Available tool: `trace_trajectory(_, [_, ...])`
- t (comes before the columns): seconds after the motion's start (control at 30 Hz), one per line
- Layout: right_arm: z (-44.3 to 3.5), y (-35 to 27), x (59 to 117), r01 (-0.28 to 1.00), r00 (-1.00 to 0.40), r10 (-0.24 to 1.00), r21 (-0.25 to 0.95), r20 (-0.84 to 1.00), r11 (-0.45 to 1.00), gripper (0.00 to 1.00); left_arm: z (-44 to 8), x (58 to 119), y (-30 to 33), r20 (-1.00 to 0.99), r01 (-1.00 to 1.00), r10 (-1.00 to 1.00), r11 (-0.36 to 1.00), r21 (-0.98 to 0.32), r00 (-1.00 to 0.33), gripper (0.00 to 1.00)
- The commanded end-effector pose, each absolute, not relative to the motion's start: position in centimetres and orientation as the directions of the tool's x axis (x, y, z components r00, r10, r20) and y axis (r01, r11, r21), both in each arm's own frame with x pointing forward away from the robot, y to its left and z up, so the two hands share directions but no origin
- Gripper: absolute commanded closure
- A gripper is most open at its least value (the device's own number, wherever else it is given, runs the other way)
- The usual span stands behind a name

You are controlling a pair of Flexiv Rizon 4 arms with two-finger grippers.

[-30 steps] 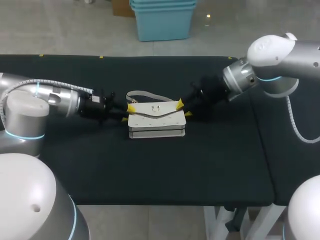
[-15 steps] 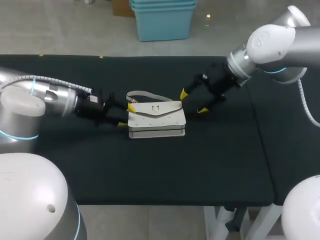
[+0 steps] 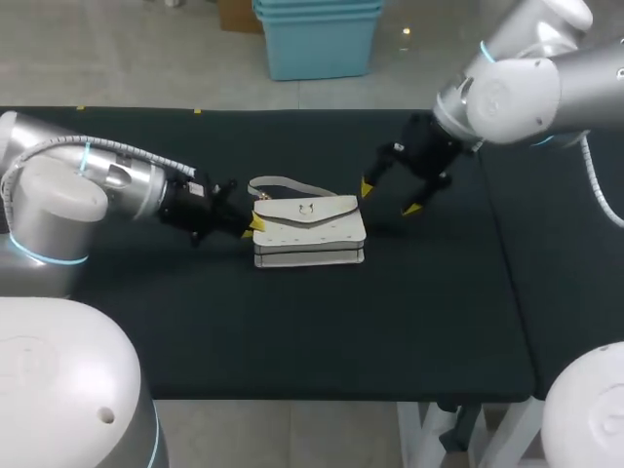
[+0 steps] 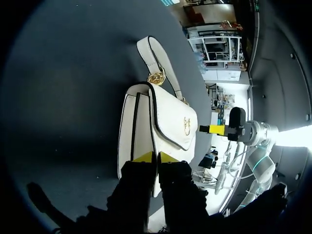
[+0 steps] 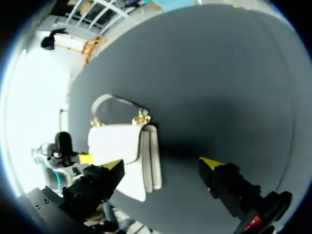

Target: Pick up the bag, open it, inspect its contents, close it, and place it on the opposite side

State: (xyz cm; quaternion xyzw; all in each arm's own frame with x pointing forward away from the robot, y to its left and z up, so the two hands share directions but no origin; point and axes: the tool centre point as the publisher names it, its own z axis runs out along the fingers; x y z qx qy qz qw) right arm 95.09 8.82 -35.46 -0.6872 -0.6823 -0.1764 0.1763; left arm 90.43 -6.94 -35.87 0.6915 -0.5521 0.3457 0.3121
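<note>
White bag is pinched thinly at one end by the left gripper; right gripper gapes clear; lifted so, it may slip.

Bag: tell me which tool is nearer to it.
Left. The left tool is shut on the bag at its left end; the right tool hangs open, clear of its right end, not touching.

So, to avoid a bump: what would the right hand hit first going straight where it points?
Probably the table, bare just ahead of the open right hand; depth is unclear, so it might meet the bag beside it.
</note>
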Motion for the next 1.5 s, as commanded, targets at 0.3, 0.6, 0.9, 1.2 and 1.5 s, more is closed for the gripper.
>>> trace_trajectory(0.3, [-35.1, 8.4, 94.9, 1.000, -0.007, 0.905, 0.010, 0.426, 0.003, 0.00, -36.4, 91.1, -6.6, 0.781, -0.981, -0.600, -0.180, 0.075, 0.170, 1.00])
trace_trajectory(0.6, [-35.1, 8.4, 94.9, 1.000, -0.007, 0.905, 0.010, 0.426, 0.003, 0.00, -36.4, 91.1, -6.6, 0.781, -0.981, -0.600, -0.180, 0.075, 0.170, 1.00])
trace_trajectory(0.9, [-33.1, 3.3, 98.6, 0.992, -0.009, 0.960, 0.127, 0.279, -0.028, 0.00, -35.6, 93.9, -2.6, 0.783, -0.994, -0.614, -0.099, 0.048, 0.099, 1.00])
trace_trajectory(1.2, [-32.1, -1.7, 102.0, 0.986, -0.007, 0.991, 0.165, 0.135, -0.016, 0.00, -34.8, 98.6, 3.3, 0.751, -1.000, -0.660, -0.008, 0.011, 0.014, 1.00])
trace_trajectory(1.5, [-30.4, -4.7, 103.5, 0.985, 0.003, 1.000, 0.174, -0.026, 0.002, 0.00, -34.0, 102.2, 8.4, 0.655, -0.999, -0.754, 0.040, -0.031, -0.050, 1.00])
